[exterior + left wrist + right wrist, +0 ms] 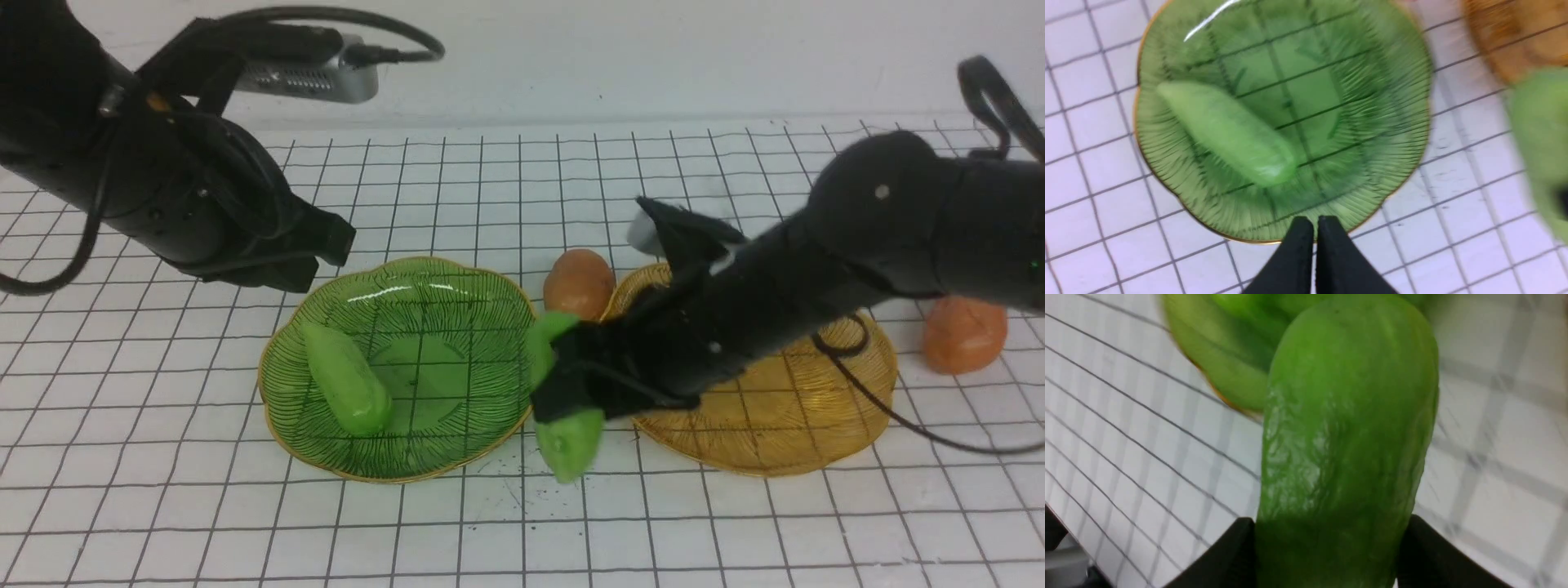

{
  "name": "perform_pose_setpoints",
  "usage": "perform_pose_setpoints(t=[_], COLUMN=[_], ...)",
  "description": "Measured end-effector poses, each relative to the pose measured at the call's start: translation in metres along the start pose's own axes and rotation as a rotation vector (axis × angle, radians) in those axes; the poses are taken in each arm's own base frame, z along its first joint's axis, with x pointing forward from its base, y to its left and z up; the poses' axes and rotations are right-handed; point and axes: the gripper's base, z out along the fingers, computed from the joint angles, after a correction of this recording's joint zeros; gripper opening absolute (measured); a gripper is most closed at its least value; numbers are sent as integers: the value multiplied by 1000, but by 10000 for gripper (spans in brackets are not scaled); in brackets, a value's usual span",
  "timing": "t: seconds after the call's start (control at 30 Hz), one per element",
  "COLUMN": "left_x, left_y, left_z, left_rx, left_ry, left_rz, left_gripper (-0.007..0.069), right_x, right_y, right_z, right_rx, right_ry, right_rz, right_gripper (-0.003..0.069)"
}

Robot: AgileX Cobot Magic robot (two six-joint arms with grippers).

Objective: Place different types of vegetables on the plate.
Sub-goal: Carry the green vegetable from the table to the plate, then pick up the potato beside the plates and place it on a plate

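Gridded tabletop (490, 531), glossy green pod (1347, 457)

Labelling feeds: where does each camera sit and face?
Front: between the arms, facing forward over the table; left gripper and right gripper show.
Left wrist: on left arm, facing down at green plate; shut fingertips show.
Right wrist: on right arm, close on gripped pod; fingers show.
Shared: front and left wrist see the plated pod.

Lab test bench: white table (735, 531) ruled in a black grid, plain white wall (653, 49) behind, cabled camera (310, 75) on my left arm (122, 171).
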Motion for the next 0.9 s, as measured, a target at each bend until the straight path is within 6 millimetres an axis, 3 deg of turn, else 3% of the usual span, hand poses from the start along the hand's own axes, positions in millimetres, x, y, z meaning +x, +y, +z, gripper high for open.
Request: perform_pose_setpoints(t=[0.13, 0.17, 0.23, 0.37, 0.47, 0.53, 0.67, 0.8, 0.9], left_x=[1, 2, 3, 5, 5, 6, 1, -21, -43], left_y=[-2, -3, -4, -8, -10, -13, -18, -25, -39], left_z=[-2, -2, -2, -2, -3, -3, 1, 20, 40], left_rx=[18, 26, 38, 81, 101, 133, 199, 235, 230], left_ry=[0, 9, 23, 45, 48, 52, 46, 61, 72], left_rz=[-6, -10, -16, -29, -15, 20, 20, 29, 79], left_gripper=[-8, -8, -8, -8, -8, -8, -8, -8, -8], right_x=[-22, -36, -42, -52, -55, -57, -70, -82, -83], right_y=[8, 7, 2, -4, -4, 0, 0, -9, -21], right_z=[12, 28, 43, 66, 68, 62, 42, -3, -56], right_rx=[-29, -44, -52, -59, -59, -53, 7, 203, 378], right_ry=[-22, 1, 38, 118, 151, 206, 212, 145, 74], right_rz=[-36, -29, -5, 20, 18, -26, -108, -191, -210], right_gripper=[398, 398, 400, 503, 562, 619, 601, 435, 227])
